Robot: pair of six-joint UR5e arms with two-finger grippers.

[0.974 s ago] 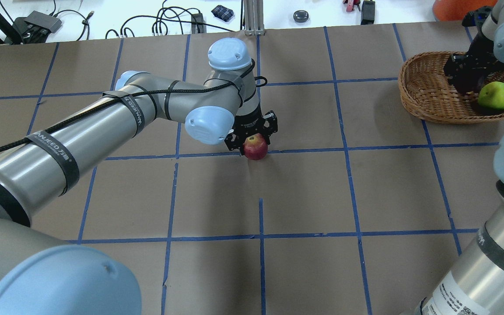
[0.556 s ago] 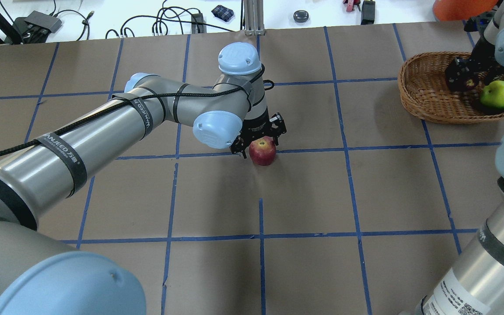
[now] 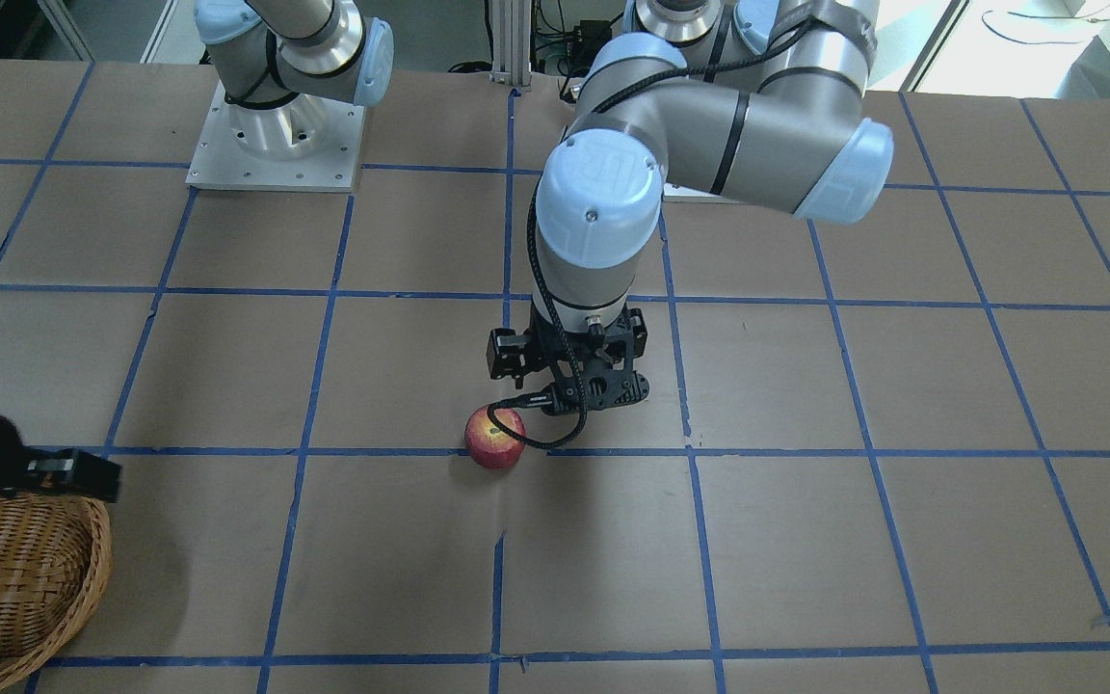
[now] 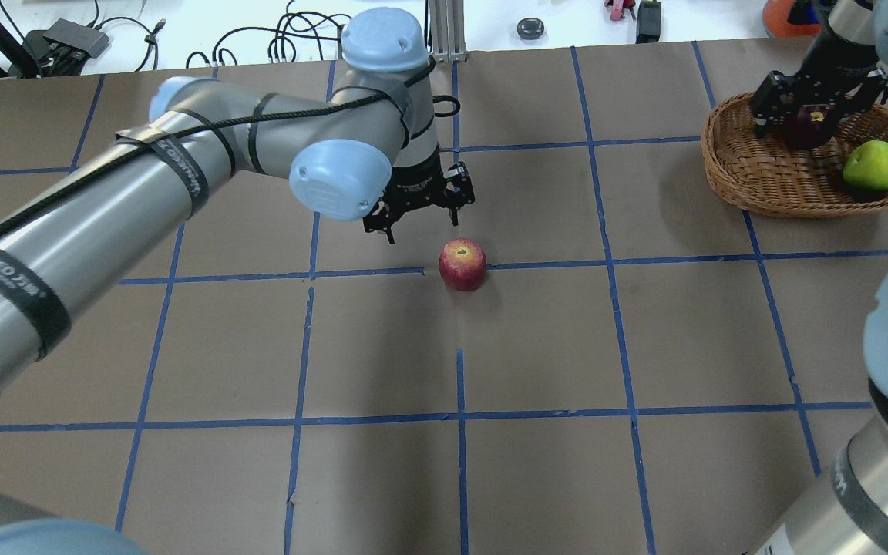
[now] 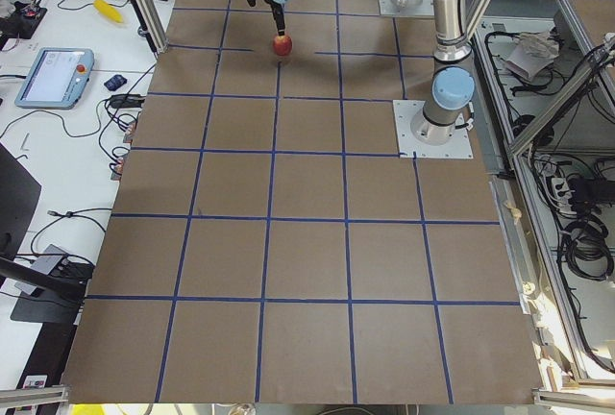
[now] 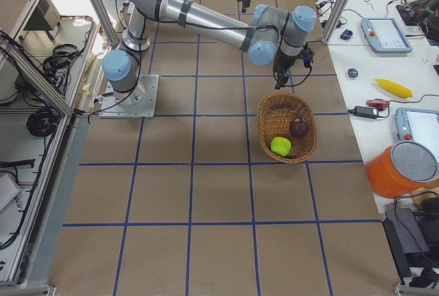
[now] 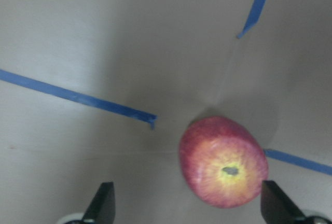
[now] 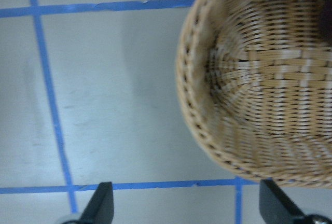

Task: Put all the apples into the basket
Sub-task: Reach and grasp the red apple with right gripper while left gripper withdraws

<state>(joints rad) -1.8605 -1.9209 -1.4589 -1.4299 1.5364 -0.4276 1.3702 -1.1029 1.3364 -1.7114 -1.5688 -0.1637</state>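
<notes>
The left claw (image 4: pixel 419 220) hangs released, jaws spread wide with nothing between them, well above the tabletop (image 4: pixel 567 347) near the middle of the overhead view. The red apple (image 4: pixel 462 264) sits on the tabletop just below and to the right of it in that view, apart from both fingertips, stem end up. In the left wrist view the apple fills the lower right of the frame, close to the right fingertip and far from the left one, as the claw, having let it go, moves up and away. Being round, the apple sets no grasp axis.

The right claw (image 4: pixel 805 108), also released and empty, hovers in the upper right over the basket (image 4: pixel 729 166), well apart from the red apple. The green apple (image 4: pixel 876 166) and maroon apple (image 6: pixel 298 127) lie inside the basket.
</notes>
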